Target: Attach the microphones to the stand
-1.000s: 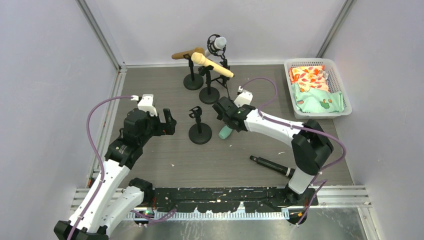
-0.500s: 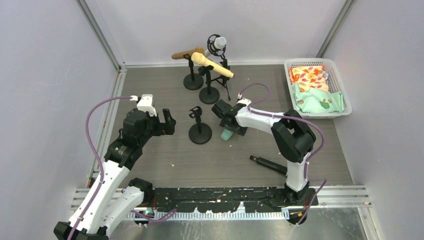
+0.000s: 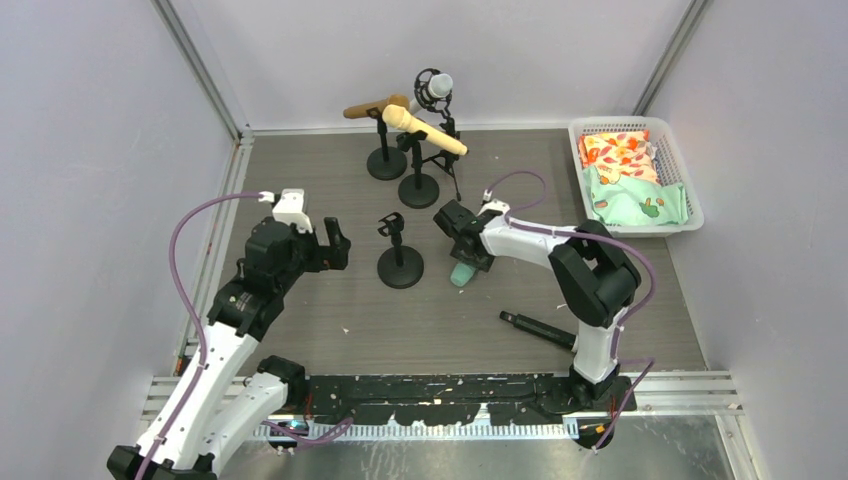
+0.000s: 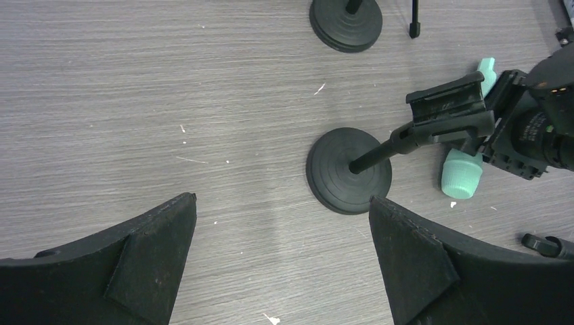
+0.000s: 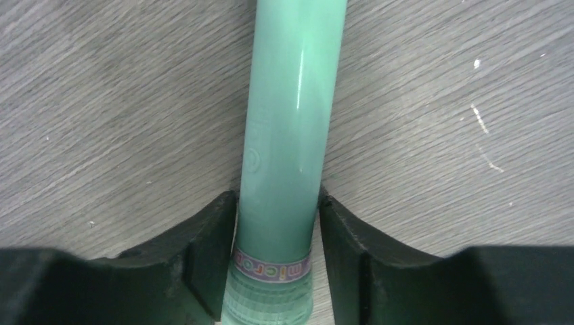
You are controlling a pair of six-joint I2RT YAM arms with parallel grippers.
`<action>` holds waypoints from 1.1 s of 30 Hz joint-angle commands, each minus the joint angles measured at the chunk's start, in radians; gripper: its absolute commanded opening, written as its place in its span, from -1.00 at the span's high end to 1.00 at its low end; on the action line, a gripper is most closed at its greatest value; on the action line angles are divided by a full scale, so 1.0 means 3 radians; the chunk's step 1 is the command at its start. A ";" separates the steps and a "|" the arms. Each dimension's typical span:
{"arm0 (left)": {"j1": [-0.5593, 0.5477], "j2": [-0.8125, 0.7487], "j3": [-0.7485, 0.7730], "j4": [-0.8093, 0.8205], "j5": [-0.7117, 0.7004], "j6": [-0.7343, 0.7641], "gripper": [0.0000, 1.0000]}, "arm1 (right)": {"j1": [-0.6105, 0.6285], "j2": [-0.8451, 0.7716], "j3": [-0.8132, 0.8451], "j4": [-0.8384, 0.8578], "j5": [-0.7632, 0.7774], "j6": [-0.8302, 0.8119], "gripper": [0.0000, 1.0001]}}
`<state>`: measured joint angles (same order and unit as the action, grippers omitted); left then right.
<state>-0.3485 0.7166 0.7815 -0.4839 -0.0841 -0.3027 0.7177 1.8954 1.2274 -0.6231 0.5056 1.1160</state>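
The right jaws sit low over the desk point(image 3: 300, 180), closed on the teal mic point(image 5: 291, 101). In the right wrist view the two fingers point(image 5: 203, 244) press against its body from either side, just above the printed band near the ribbed head. The mic lies flat on the wood grain, its head pointing toward the near edge and its tail under the wrist. It rests just right of the empty stand point(image 3: 400, 262), close to the round base but not touching it.

The left jaws stand fully open and hold nothing. They hang above the desk to the left of the empty stand, whose clip point(image 4: 450, 112) leans toward the right arm in the left wrist view.

The black mic point(image 3: 540, 330) lies on the desk nearer the front, right of centre and well apart from the teal one. At the back, the gold mic point(image 3: 375, 106) and the cream mic point(image 3: 425, 130) each sit tilted in a stand. The white mic point(image 3: 437, 88) rests in a round holder beside them.

A white basket point(image 3: 680, 175) at the far right holds printed cloth items.
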 commanded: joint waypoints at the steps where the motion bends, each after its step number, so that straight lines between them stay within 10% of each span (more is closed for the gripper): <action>1: 0.0016 -0.0072 0.0124 0.0006 -0.0160 0.0134 -1.00 | -0.0204 -0.0197 -0.0319 0.0146 -0.0135 -0.0078 0.03; 8: 0.0016 0.0027 0.0534 -0.0159 -0.0082 0.0136 -1.00 | -0.0464 -0.0909 -0.0651 0.0415 0.0000 -0.0393 0.96; 14: 0.0016 0.0176 0.0907 -0.0225 0.0187 0.0012 -1.00 | -0.0470 -0.1800 -0.0746 0.0732 0.0490 -0.1187 0.99; 21: 0.0016 0.0431 0.1278 -0.0185 0.0577 -0.0163 -0.99 | -0.0467 -0.2846 -0.1294 0.2226 -0.0387 -0.2585 0.99; 33: 0.0011 0.0651 0.1603 0.0025 0.1029 -0.0193 -0.99 | 0.0321 -0.3024 -0.1109 0.2367 -0.0662 -0.4356 0.99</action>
<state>-0.3485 0.9089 1.2037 -0.5396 0.1448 -0.3599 0.6907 1.0012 0.8436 -0.0044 0.3157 0.1028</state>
